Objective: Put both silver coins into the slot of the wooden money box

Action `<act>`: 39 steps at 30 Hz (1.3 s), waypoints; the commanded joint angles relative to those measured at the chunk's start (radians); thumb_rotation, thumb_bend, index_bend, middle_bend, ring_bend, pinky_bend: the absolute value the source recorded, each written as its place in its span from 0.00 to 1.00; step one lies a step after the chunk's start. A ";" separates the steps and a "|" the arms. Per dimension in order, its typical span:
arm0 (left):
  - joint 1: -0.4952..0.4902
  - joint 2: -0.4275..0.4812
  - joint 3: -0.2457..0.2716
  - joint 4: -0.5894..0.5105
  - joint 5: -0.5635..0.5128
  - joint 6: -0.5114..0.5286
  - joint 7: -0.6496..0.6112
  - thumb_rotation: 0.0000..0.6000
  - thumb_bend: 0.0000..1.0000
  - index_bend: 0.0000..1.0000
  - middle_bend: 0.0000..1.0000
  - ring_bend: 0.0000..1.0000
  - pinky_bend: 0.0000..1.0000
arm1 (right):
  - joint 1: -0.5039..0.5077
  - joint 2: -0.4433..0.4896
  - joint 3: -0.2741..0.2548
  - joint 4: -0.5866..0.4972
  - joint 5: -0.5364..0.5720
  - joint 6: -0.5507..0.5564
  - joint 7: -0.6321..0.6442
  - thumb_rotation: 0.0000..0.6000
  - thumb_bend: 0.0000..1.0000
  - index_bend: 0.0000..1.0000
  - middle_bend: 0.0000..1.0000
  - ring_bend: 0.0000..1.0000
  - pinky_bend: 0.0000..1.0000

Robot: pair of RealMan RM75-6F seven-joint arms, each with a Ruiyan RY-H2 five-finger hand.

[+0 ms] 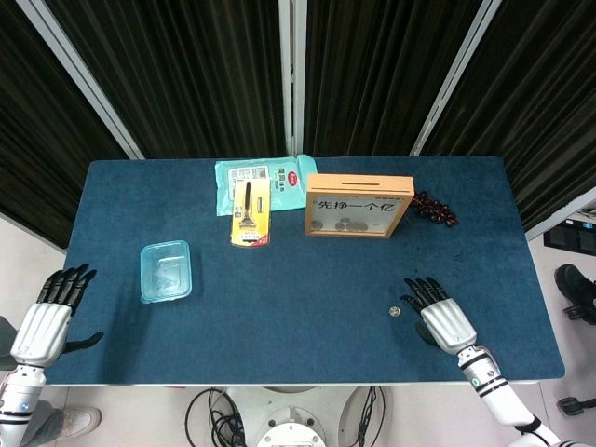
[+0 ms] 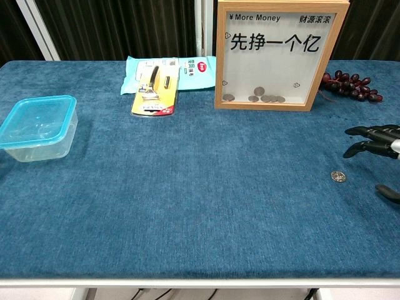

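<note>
One silver coin (image 1: 394, 311) (image 2: 338, 177) lies flat on the blue cloth at the right front. The wooden money box (image 1: 358, 205) (image 2: 279, 55) stands upright at the back centre, its slot on top and several coins behind its clear pane. My right hand (image 1: 440, 317) (image 2: 375, 142) hovers open just right of the coin, fingers spread and pointing away from me, holding nothing. My left hand (image 1: 51, 312) hangs open off the table's left front corner. I see only this one loose coin.
A clear teal food box (image 1: 166, 270) (image 2: 37, 127) sits at the left. A razor on a yellow card (image 1: 250, 212) (image 2: 154, 94) lies over a wipes packet (image 1: 261, 179) behind the centre. Dark grapes (image 1: 435, 209) (image 2: 350, 85) lie right of the money box.
</note>
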 commanded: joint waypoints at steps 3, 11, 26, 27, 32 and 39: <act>-0.002 -0.001 -0.001 0.007 -0.002 -0.004 -0.009 1.00 0.05 0.00 0.00 0.00 0.00 | 0.010 -0.024 0.011 0.024 -0.014 -0.022 0.013 1.00 0.39 0.24 0.00 0.00 0.00; -0.002 -0.002 -0.005 0.022 -0.007 -0.004 -0.026 1.00 0.05 0.00 0.00 0.00 0.00 | 0.023 -0.044 0.029 0.042 -0.023 -0.048 0.029 1.00 0.39 0.24 0.00 0.00 0.00; -0.006 -0.004 -0.005 0.034 -0.010 -0.010 -0.039 1.00 0.05 0.00 0.00 0.00 0.00 | 0.008 -0.082 0.033 0.094 -0.051 -0.027 0.071 1.00 0.39 0.31 0.00 0.00 0.00; -0.006 -0.005 -0.005 0.034 -0.010 -0.011 -0.038 1.00 0.05 0.00 0.00 0.00 0.00 | 0.007 -0.083 0.033 0.096 -0.054 -0.023 0.074 1.00 0.39 0.31 0.00 0.00 0.00; -0.005 -0.005 -0.004 0.034 -0.010 -0.011 -0.037 1.00 0.05 0.00 0.00 0.00 0.00 | 0.000 -0.087 0.039 0.107 -0.062 -0.003 0.086 1.00 0.39 0.33 0.00 0.00 0.00; -0.005 -0.005 -0.003 0.033 -0.009 -0.012 -0.036 1.00 0.05 0.00 0.00 0.00 0.00 | -0.005 -0.090 0.039 0.116 -0.067 0.001 0.091 1.00 0.39 0.36 0.00 0.00 0.00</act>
